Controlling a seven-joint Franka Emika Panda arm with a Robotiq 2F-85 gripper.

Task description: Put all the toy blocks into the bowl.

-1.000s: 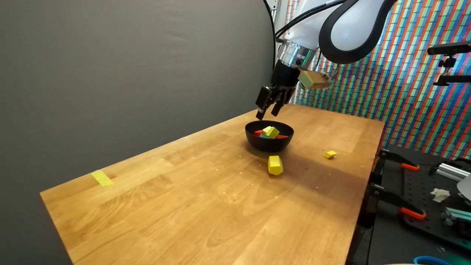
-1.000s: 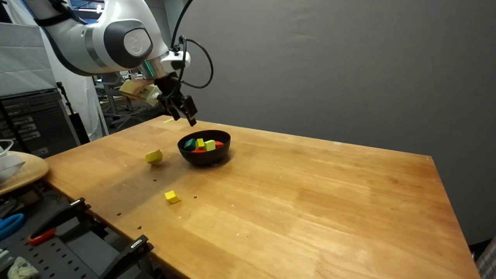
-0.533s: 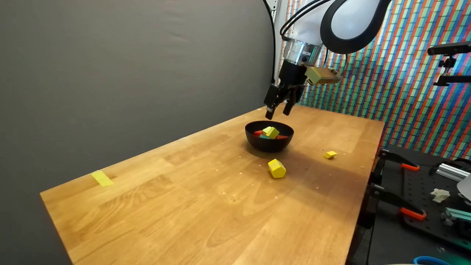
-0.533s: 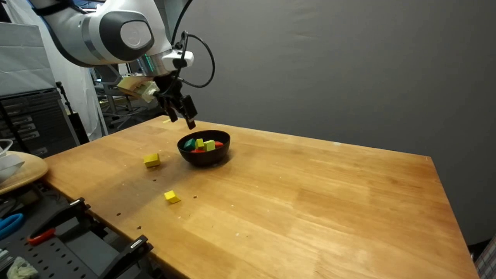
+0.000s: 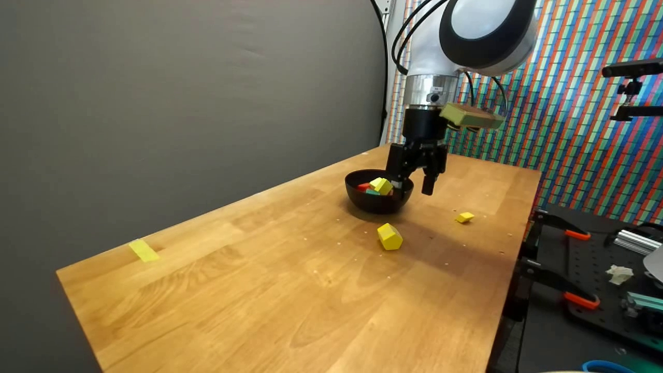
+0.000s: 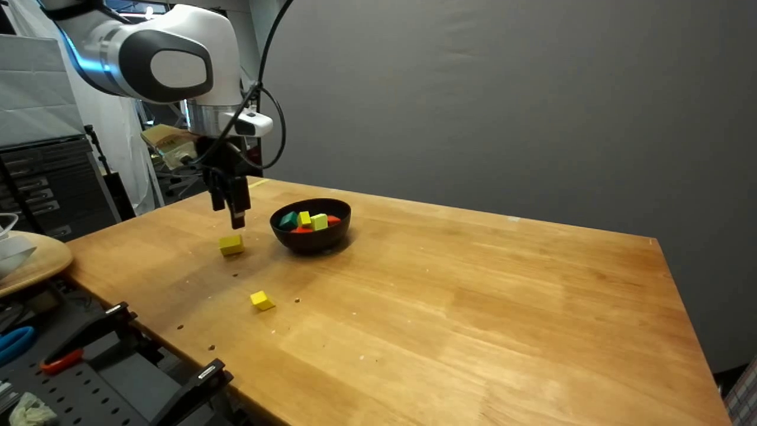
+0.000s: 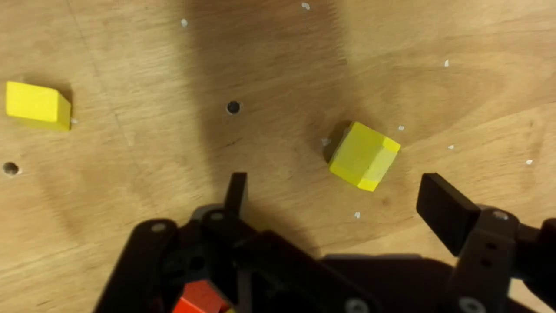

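toy blocks [image 6: 319,222], red, teal and yellow, in bowl [image 6: 310,242]. in an exterior view: yellow block [image 6: 262,300] on table [image 6: 473,296] at bowl's seven o'clock; second yellow block [image 6: 231,244] between eight and nine. gripper [image 6: 228,216] released, jaws apart, at that block's twelve.

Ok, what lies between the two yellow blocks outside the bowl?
The wrist view shows, between one yellow block and the other yellow block, a shadow band and, slightly off the straight line, a dark hole in the tabletop.
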